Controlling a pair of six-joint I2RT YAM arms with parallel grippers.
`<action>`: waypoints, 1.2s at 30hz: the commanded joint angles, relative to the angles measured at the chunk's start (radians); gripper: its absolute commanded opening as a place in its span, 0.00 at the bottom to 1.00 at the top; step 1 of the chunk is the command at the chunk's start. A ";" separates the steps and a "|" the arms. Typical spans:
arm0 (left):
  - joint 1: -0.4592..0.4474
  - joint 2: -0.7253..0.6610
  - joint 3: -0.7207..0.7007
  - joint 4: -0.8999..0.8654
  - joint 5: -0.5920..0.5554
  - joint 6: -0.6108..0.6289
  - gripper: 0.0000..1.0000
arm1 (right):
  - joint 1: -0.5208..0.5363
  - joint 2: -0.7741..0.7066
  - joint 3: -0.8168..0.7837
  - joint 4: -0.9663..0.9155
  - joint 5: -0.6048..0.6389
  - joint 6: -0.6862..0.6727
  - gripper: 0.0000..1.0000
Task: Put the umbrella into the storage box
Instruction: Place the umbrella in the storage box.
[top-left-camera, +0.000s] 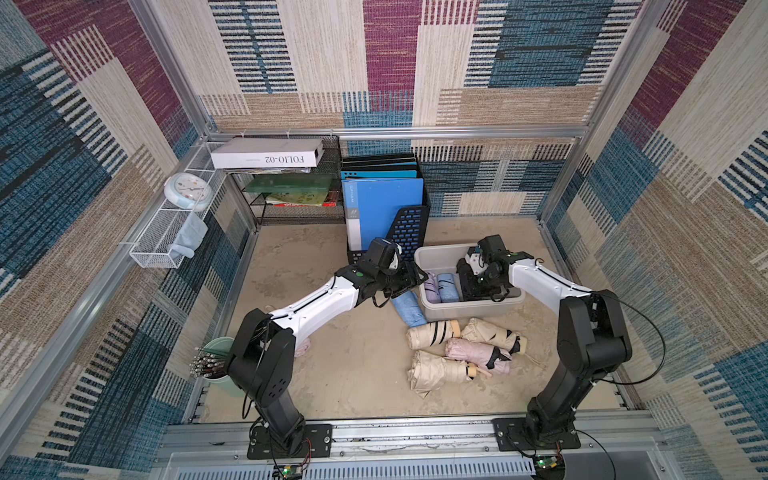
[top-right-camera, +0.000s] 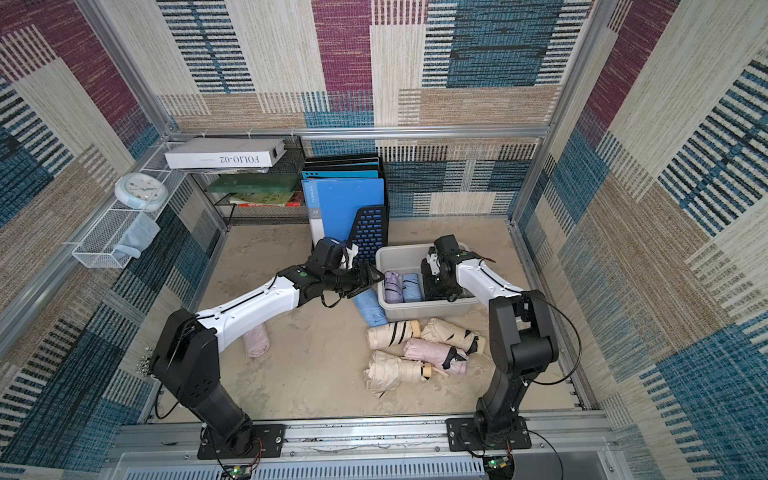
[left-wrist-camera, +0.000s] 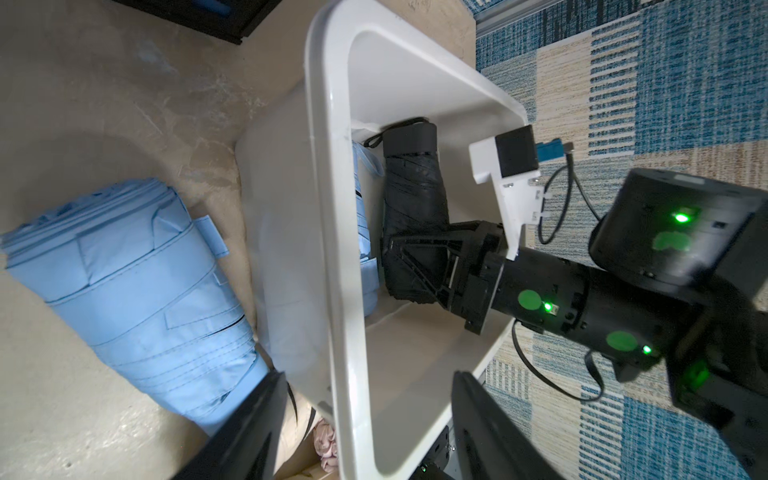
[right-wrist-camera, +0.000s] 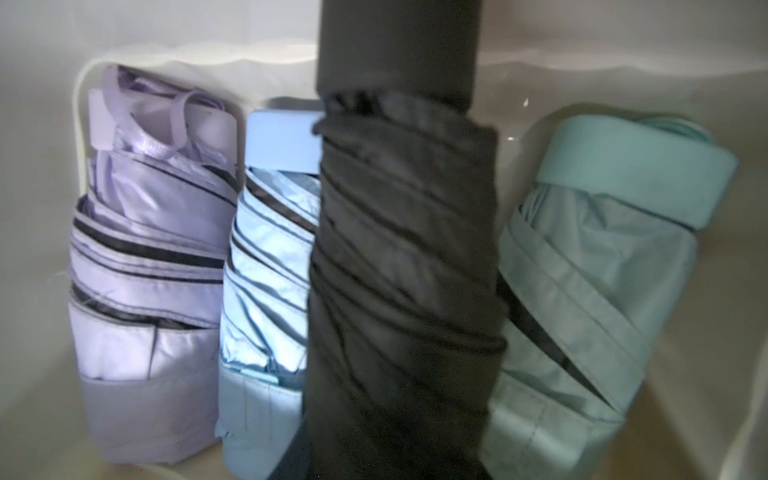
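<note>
The storage box (top-left-camera: 469, 309) is a light grey tub on the floor at the back right. In the right wrist view a lilac umbrella (right-wrist-camera: 149, 291), a light blue one (right-wrist-camera: 270, 270) and a mint one (right-wrist-camera: 582, 291) lie side by side inside it. My right gripper (right-wrist-camera: 395, 449) reaches down into the box, opening around a black umbrella (right-wrist-camera: 399, 249) between the blue and mint ones. My left gripper (left-wrist-camera: 370, 374) is open, one finger on each side of the box's left wall and rim (left-wrist-camera: 332, 249). Another light blue umbrella (left-wrist-camera: 137, 291) lies outside against that wall.
Beige (top-left-camera: 432, 332) and pink (top-left-camera: 478, 353) folded umbrellas lie on the floor in front of the box, one more pink (top-right-camera: 257, 340) under the left arm. A black file holder (top-left-camera: 409, 232) with blue folders stands behind the box. A pen cup (top-left-camera: 216, 361) stands at the front left.
</note>
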 joint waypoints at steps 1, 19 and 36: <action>0.001 -0.033 -0.006 -0.014 -0.029 0.031 0.69 | -0.003 0.019 0.018 0.036 0.009 -0.007 0.51; 0.184 -0.359 -0.147 -0.530 -0.404 -0.020 0.79 | -0.003 -0.051 -0.096 0.160 0.055 0.072 0.34; 0.341 -0.412 -0.312 -0.740 -0.713 0.169 0.99 | 0.004 -0.438 -0.159 0.262 -0.069 0.200 0.64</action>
